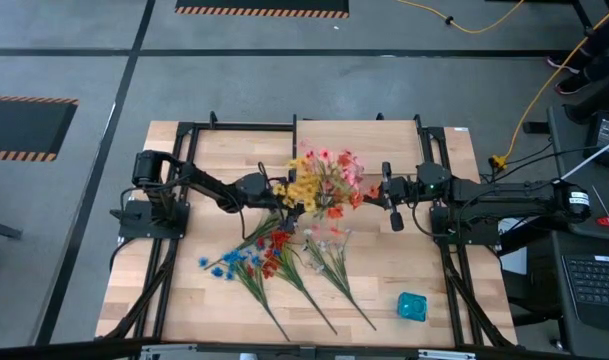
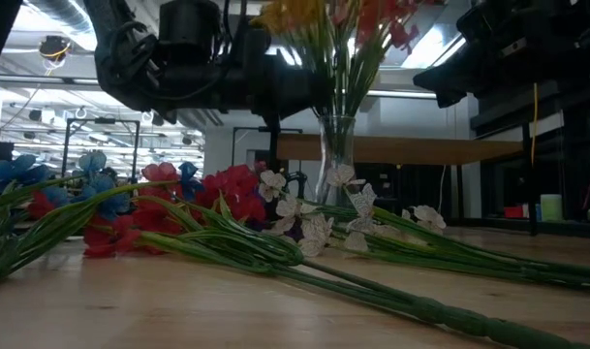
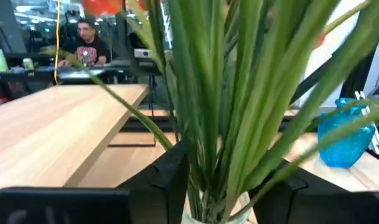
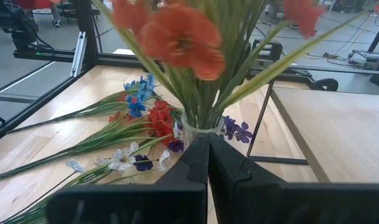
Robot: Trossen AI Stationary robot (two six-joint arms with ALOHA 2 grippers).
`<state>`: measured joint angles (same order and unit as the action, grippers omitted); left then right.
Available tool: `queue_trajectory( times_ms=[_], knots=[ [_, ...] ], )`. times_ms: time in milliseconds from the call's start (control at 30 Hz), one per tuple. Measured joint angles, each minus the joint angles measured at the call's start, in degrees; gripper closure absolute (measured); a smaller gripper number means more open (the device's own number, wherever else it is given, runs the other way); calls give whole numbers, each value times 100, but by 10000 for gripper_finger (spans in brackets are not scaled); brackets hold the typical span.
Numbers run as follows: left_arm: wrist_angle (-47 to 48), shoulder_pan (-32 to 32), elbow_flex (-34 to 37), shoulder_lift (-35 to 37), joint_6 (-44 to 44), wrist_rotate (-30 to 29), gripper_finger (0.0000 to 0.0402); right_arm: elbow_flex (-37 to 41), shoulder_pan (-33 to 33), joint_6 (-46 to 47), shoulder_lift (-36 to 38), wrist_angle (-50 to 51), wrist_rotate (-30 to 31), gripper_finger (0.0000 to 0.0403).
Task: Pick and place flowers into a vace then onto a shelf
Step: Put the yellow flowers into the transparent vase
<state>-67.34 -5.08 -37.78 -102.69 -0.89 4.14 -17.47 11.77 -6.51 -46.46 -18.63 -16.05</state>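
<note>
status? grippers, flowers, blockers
Left gripper jaws open around stems in vase. Right gripper shut beside it. More flowers on table.

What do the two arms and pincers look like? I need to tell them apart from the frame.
Both arms are dark, jointed and slender. The left arm ends in a black pincer; the right arm carries a white band near its base and a black pincer. Each pincer has two blocky, matte black fingers.

Even overhead light, soft shadows; wrist views blur near flowers [image 4: 177, 37], low view backlit.
</note>
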Motion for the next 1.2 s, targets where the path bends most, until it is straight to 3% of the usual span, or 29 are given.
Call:
queue_trajectory(
  times_ms=[267,800,1200],
  knots=[
    [357,2,0,139,171,70,240,0,-1,0,0,2,0,398],
    [3430,2,0,1628,663,-22,238,0,-2,3,0,31,0,398],
    [2956,55,2,1505,770,21,238,0,-2,3,0,2,0,398]
  ],
)
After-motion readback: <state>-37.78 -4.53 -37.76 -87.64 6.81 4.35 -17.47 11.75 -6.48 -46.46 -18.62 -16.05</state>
